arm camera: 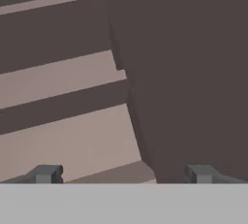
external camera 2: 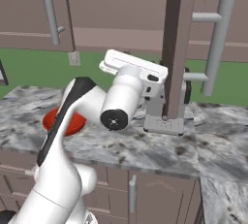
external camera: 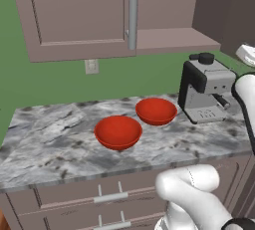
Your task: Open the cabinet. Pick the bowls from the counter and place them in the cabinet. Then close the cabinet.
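Observation:
Two red bowls stand on the marbled counter [external camera: 50, 139]: one bowl [external camera: 118, 132] nearer the front, the other bowl [external camera: 156, 111] behind it to the right. In the right base view one bowl [external camera 2: 73, 122] peeks out behind my arm. The cabinet [external camera: 74, 15] has its left door shut and its right door [external camera 2: 177, 34] swung out, baring the inner shelf [external camera: 174, 39]. My gripper [arm camera: 123, 174] is up at the open side, open and holding nothing. It faces the shelf [arm camera: 63, 80] and the door's inner face [arm camera: 193, 72].
A grey and black coffee machine [external camera: 206, 87] stands on the counter right of the bowls, under the open door. Drawer fronts [external camera: 109, 196] with silver handles run below the counter edge. The open door's long handle [external camera 2: 218, 43] juts out to the right.

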Motion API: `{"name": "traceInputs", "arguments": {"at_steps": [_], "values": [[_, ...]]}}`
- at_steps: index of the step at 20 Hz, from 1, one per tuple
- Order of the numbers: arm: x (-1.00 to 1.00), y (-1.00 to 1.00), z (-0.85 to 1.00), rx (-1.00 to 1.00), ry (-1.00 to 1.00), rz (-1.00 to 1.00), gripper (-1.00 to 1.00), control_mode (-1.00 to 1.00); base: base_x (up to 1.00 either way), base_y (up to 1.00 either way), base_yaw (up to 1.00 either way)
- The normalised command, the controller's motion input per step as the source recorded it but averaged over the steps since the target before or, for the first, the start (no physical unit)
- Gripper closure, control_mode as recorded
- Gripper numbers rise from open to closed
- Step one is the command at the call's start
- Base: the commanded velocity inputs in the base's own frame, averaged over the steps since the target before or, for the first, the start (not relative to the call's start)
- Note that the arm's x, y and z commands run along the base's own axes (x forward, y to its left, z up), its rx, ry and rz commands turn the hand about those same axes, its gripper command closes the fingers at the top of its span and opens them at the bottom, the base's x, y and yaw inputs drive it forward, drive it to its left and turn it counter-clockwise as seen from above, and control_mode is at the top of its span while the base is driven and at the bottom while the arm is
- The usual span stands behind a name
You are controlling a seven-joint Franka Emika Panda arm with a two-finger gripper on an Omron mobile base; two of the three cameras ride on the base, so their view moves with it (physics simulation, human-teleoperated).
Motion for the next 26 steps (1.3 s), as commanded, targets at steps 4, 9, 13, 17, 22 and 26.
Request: {"name": "traceInputs", "arguments": {"at_steps": [4, 9, 13, 17, 22, 26], "values": [[0.31, -0.88, 0.00, 0.16, 0.00, 0.00, -1.00, -1.00, 0.00, 0.00, 0.00], [0.01, -0.15, -0.11, 0.08, 0.01, 0.00, -1.00, -1.00, 0.00, 0.00, 0.00], [-0.25, 0.27, 0.18, 0.00, -0.01, 0.00, -1.00, -1.00, 0.00, 0.00, 0.00], [-0.62, 0.39, 0.39, 0.00, 0.00, -0.01, -1.00, -1.00, 0.00, 0.00, 0.00], [-0.69, 0.33, 0.43, -0.05, 0.15, -0.01, -1.00, -1.00, 0.00, 0.00, 0.00], [-0.49, 0.49, 0.13, -0.09, 0.21, 0.00, -1.00, -1.00, 0.00, 0.00, 0.00]]}}
